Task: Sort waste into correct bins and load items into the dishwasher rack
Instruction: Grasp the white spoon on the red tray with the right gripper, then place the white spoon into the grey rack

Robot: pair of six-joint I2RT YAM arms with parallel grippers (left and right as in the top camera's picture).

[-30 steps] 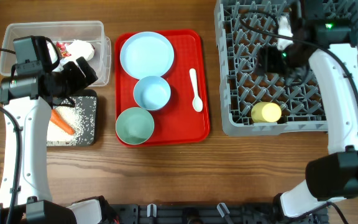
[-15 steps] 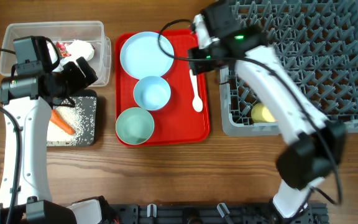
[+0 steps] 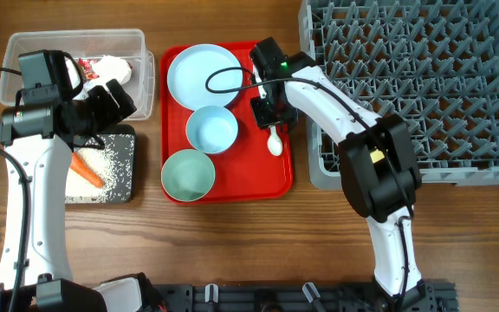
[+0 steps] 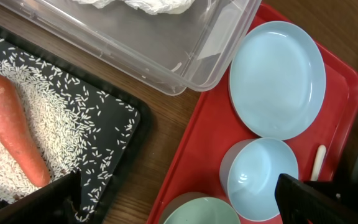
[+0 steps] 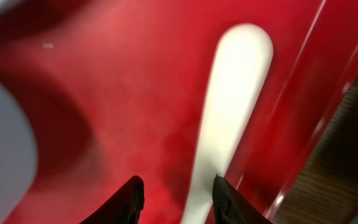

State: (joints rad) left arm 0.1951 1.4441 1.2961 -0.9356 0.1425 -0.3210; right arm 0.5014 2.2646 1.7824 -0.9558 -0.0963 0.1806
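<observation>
At far left, the clear plastic tub [image 3: 24, 42] holds crumpled white tissue [image 3: 113, 68] and a red printed wrapper [image 3: 86, 64]. Just in front of it, the black tray [image 3: 127, 139] carries a spread of white rice grains [image 3: 106, 165] with the orange carrot [image 3: 86, 170] lying on them. The left gripper [image 3: 113, 98] hovers over the seam between tub and tray, fingers spread wide and holding nothing. The red tray [image 3: 281, 178] in the middle bears the pale blue plate [image 3: 204, 74] at the back, a blue bowl [image 3: 211, 129] before it and a green bowl [image 3: 188, 174] nearest the front. All three are upright. The white spoon [image 3: 274, 143] lies along its right side. The right gripper [image 3: 269, 116] is down over the spoon's handle. Its fingers [image 5: 133, 196] are partly apart and straddle the handle, with red tray showing between one finger and the spoon. At right stands the grey dishwasher rack [image 3: 423, 78], with the right arm crossing its front left corner.
</observation>
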